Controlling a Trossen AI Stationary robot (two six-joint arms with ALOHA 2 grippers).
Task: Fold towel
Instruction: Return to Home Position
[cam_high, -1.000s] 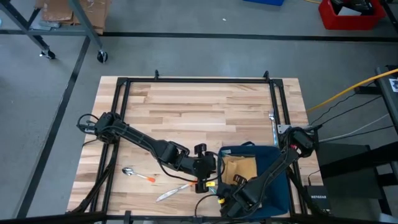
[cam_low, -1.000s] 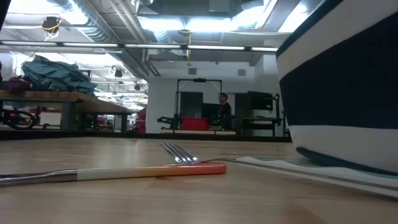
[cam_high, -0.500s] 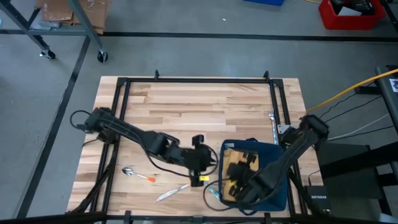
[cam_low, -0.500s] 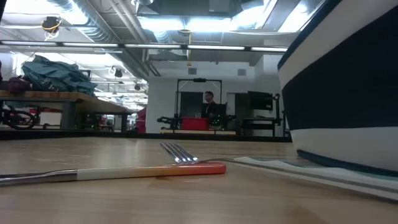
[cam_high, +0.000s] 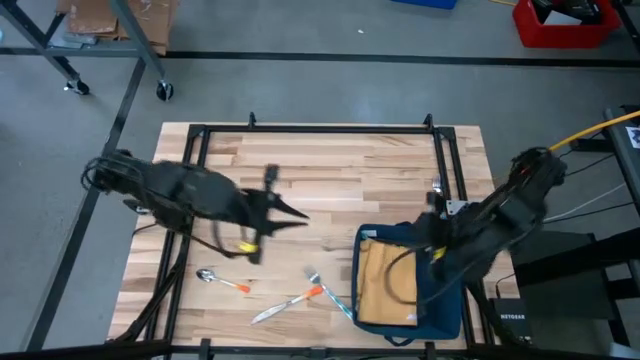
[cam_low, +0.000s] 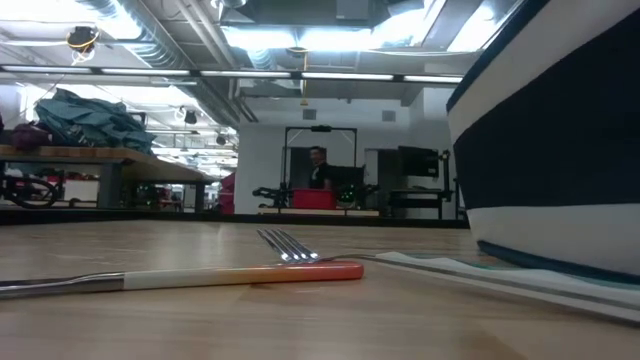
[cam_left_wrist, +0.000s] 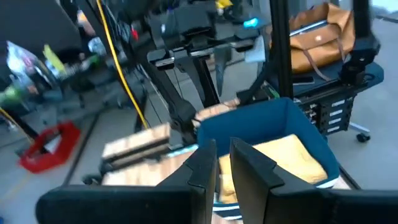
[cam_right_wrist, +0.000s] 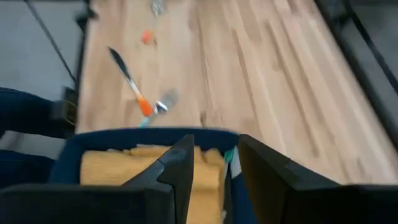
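A yellow towel (cam_high: 385, 285) lies in a dark blue bin (cam_high: 445, 305) at the table's near right; it also shows in the left wrist view (cam_left_wrist: 283, 155) and the right wrist view (cam_right_wrist: 143, 168). My left gripper (cam_high: 298, 216) hangs over the table's left middle, well away from the bin (cam_left_wrist: 267, 121). It points toward the bin, and its fingers (cam_left_wrist: 222, 163) stand a narrow gap apart with nothing between them. My right gripper (cam_high: 432, 240) hovers above the bin's far right corner (cam_right_wrist: 149, 135), open and empty (cam_right_wrist: 216, 163).
A spoon (cam_high: 212, 277), a teal-handled fork (cam_high: 322, 291) and a knife (cam_high: 275, 312) lie on the wood left of the bin. In the low view the fork (cam_low: 250, 272) lies in front of the bin's wall (cam_low: 560, 150). A black frame (cam_high: 320, 128) rims the table. A person stands far off in the room.
Both arms have risen and drawn back from the bin. My left gripper went up and toward the table's left edge, my right gripper up and toward the right edge, both rolling as they went. The towel stays in the bin, now uncovered.
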